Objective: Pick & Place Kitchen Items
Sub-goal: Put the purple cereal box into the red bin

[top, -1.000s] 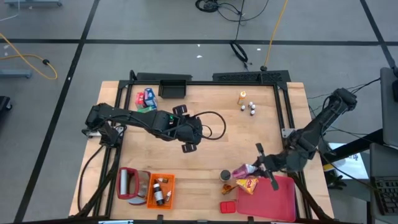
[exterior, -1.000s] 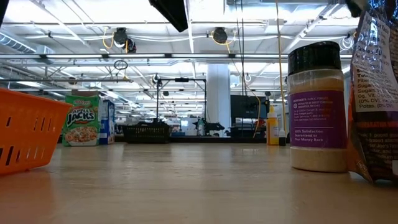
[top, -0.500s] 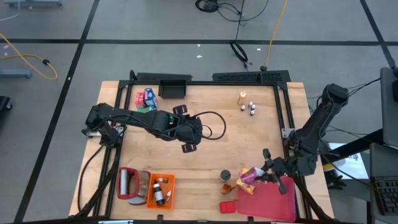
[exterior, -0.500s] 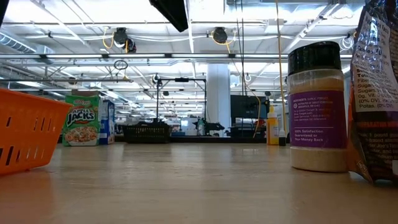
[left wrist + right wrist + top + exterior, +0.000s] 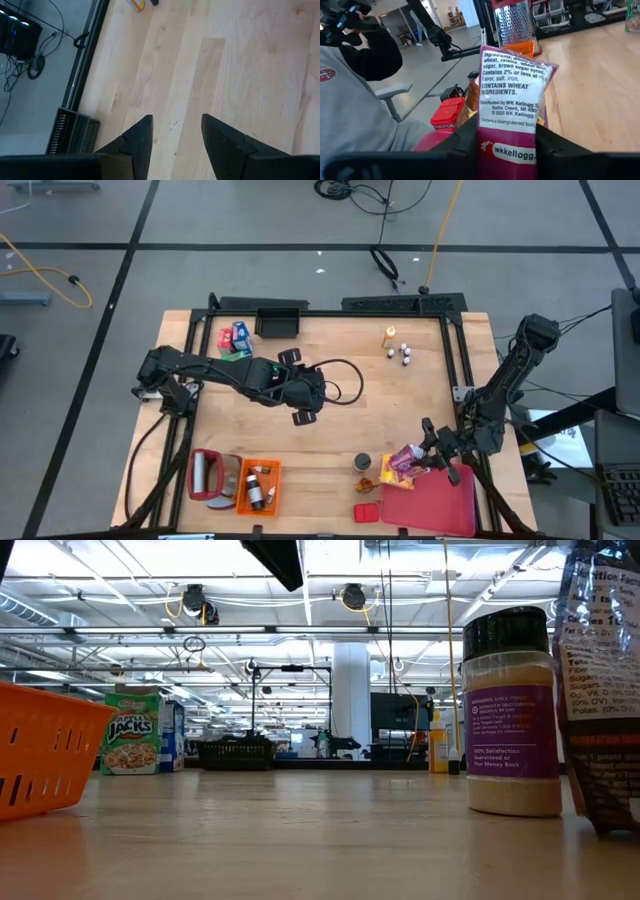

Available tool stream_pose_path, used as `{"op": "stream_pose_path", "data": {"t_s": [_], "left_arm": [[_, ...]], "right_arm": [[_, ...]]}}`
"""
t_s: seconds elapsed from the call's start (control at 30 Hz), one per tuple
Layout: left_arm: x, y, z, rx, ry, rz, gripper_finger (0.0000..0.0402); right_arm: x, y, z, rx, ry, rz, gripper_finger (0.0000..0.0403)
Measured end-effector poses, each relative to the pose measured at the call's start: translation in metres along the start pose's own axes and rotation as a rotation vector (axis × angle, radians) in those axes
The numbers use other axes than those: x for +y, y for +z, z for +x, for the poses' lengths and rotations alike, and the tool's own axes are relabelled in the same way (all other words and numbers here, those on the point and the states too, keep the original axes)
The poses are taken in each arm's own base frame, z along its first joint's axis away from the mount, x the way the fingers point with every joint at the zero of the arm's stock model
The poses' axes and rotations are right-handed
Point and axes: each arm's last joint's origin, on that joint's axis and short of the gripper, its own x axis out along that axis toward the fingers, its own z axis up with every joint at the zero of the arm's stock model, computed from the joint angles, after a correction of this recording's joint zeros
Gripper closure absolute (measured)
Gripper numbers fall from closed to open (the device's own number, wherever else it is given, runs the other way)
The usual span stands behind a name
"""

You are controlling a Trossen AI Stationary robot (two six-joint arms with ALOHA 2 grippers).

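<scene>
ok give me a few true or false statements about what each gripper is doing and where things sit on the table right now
1. The right gripper has a pink cereal packet between its fingers. True.
2. The left gripper holds a yellow box. False: it is open over bare wood with nothing between its fingers.
3. The orange plastic crate contains small white-capped bottles. True.
4. The dark-capped spice jar lies on its side. False: it stands upright on the wooden table.
5. The flat pink-red tray sits at the table's far edge near the orange bottle. False: it lies at the near right corner, below the right gripper.
</scene>
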Motion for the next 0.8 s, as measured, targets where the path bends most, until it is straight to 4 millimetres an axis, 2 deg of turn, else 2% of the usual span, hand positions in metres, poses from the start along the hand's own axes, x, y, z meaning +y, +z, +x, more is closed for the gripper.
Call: {"op": "stream_pose_path", "data": {"t_s": [0.23, 0.4, 0.53, 0.8], "left_arm": [[0.0000, 0.0001, 0.0002, 0.000, 0.000, 0.003, 0.0231], [0.0002, 0.0002, 0.0003, -0.001, 0.001, 0.003, 0.0231], [0.0002, 0.0002, 0.0003, -0.001, 0.001, 0.004, 0.0231], [0.0003, 0.0002, 0.0003, -0.001, 0.001, 0.008, 0.0231]], "right_arm": [[0.0001, 0.0002, 0.0000, -0.002, 0.001, -0.021, 0.0231], [0.0002, 0.0005, 0.0000, -0.004, 0.002, -0.017, 0.0199], [0.0003, 0.0008, 0.0000, -0.008, 0.002, -0.015, 0.0187], [0.0036, 0.0078, -0.0004, -0.067, 0.031, -0.006, 0.0189]]}}
